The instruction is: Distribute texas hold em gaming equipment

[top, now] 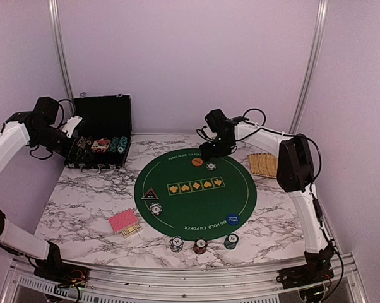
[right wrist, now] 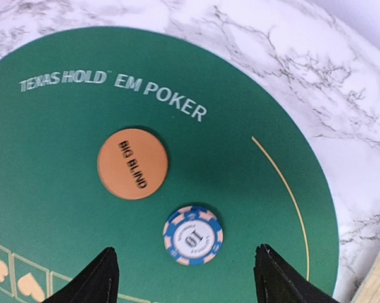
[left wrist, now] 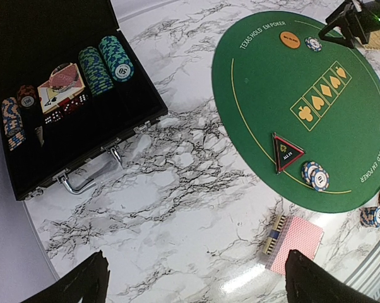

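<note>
Right hand [right wrist: 184, 250]: fingers spread, nothing pinched, over the far side of the green mat [right wrist: 51, 189].
10 chip [right wrist: 193, 235]: flat on the mat, just beside the Big Blind button [right wrist: 132, 163].
Left hand [left wrist: 196, 252]: spread, empty, above the marble worktop [left wrist: 177, 208] near the open black case [left wrist: 83, 145].
Red-backed cards [left wrist: 294, 243]: on the worktop, beside the mat.

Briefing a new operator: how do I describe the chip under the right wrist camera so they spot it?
Start at the round green mat and go to its far edge. Beside the orange BIG BLIND button lies one chip, blue-and-cream striped, marked 10, the only chip on that far half.
</note>
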{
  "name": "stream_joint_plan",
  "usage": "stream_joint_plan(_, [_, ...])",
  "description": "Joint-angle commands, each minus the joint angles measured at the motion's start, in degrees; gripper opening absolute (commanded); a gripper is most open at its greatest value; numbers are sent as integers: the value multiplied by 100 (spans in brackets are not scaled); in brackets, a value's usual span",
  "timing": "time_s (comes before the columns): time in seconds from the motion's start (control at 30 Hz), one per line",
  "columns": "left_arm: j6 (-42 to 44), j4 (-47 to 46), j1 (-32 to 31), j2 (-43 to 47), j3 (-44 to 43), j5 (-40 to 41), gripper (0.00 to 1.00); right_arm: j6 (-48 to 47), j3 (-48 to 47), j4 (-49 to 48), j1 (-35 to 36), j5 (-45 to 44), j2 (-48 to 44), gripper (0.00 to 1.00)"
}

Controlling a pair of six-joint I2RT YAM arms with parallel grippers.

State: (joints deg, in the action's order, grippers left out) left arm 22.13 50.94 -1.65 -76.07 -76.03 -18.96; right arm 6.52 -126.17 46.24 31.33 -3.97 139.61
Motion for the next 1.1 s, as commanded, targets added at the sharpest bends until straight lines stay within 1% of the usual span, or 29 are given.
stream_joint_plan(0.0, [46, 170, 20, 117, -50, 33, 99, -232, 801, -41, 685, -215, -1248, 74])
stream_joint_plan(0.17, [54, 178, 16, 187, -20, 19, 99, -340, 2221, -55, 1729, -172, -2307, 86])
stream_joint_plan(0.27, [63, 180, 21, 204, -5, 38, 99, -270, 2879, -23, 2343, 53, -2867, 90])
stream_joint_plan(0.37, [64, 180, 17, 215, 10, 37, 99, -176, 3308, 26, 2924, 426, -3181, 93])
stream_joint_plan(0.5, [61, 180, 21, 248, 30, 34, 99, -158, 3531, 251, 3476, 730, -3213, 99])
stream_joint_plan(0.63, [49, 180, 17, 261, 63, -10, 99, -175, 3589, 330, 3763, 816, -3011, 99])
stream_joint_plan(0.83, [53, 180, 16, 285, 81, -12, 99, -253, 3483, 256, 3876, 1017, -2616, 99])
stream_joint_plan(0.93, [59, 180, 19, 276, 71, -18, 99, -308, 3369, 265, 3888, 1034, -2409, 96])
stream_joint_plan(1.07, [55, 180, 16, 261, 65, -18, 99, -393, 3219, 305, 3889, 997, -2184, 90])
